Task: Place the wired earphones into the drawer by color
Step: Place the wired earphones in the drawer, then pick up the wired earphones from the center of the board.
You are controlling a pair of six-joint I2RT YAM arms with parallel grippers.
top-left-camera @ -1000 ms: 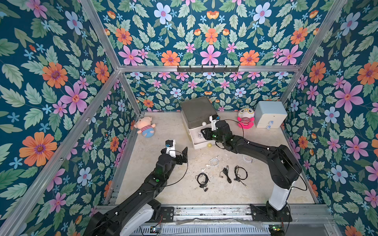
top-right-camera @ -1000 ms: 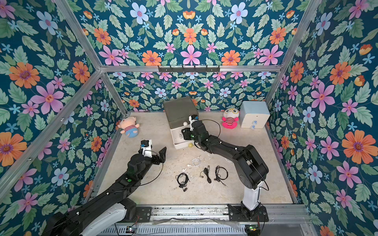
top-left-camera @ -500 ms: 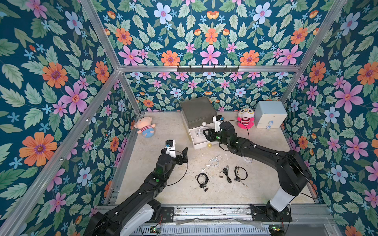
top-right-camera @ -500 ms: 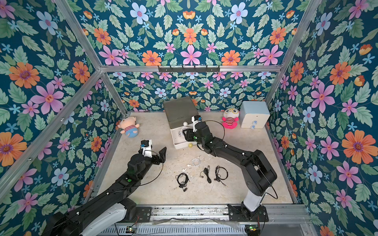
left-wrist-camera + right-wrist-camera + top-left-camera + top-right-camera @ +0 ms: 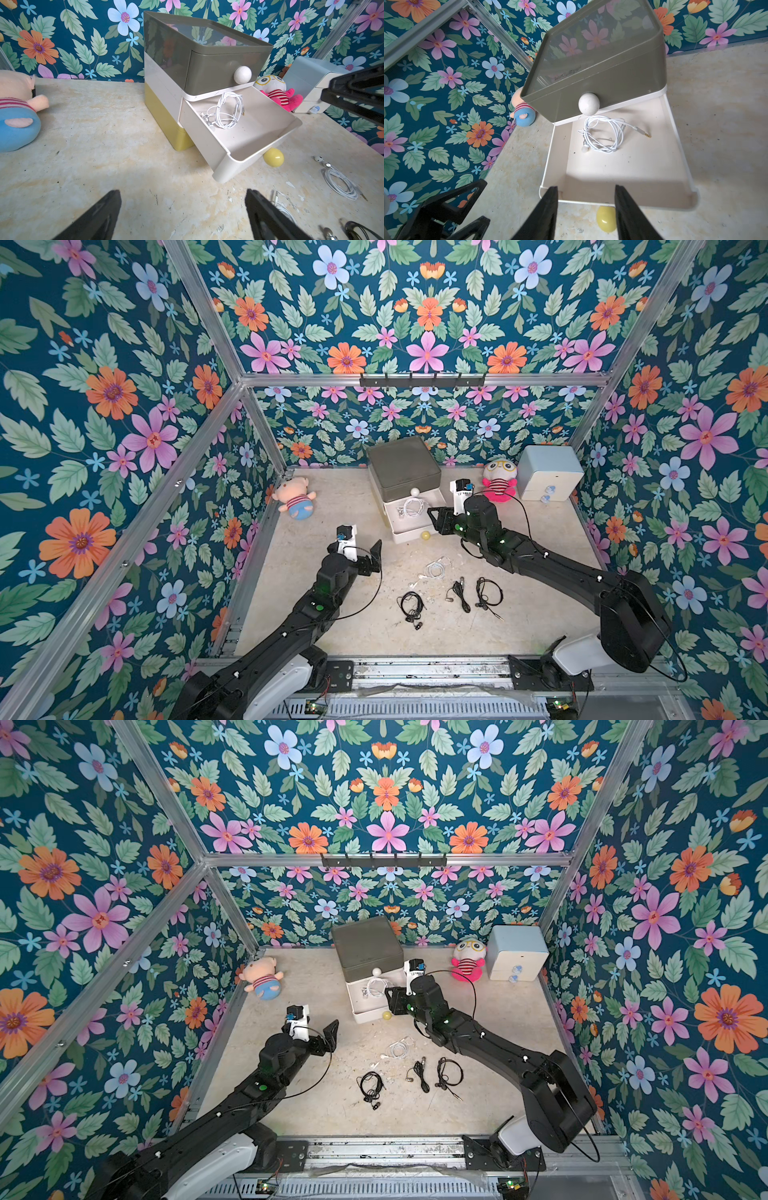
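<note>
Our right end effector (image 5: 585, 191) hangs empty, jaws apart, at the lip of the white drawer (image 5: 683, 145), one white earphone coil (image 5: 602, 135) inside (the left end effector (image 5: 182, 193) gapes wide, empty). We should rise clear of that lip before reaching the other white coil (image 5: 436, 569) at 6 o'clock from the chest (image 5: 403, 464).
</note>
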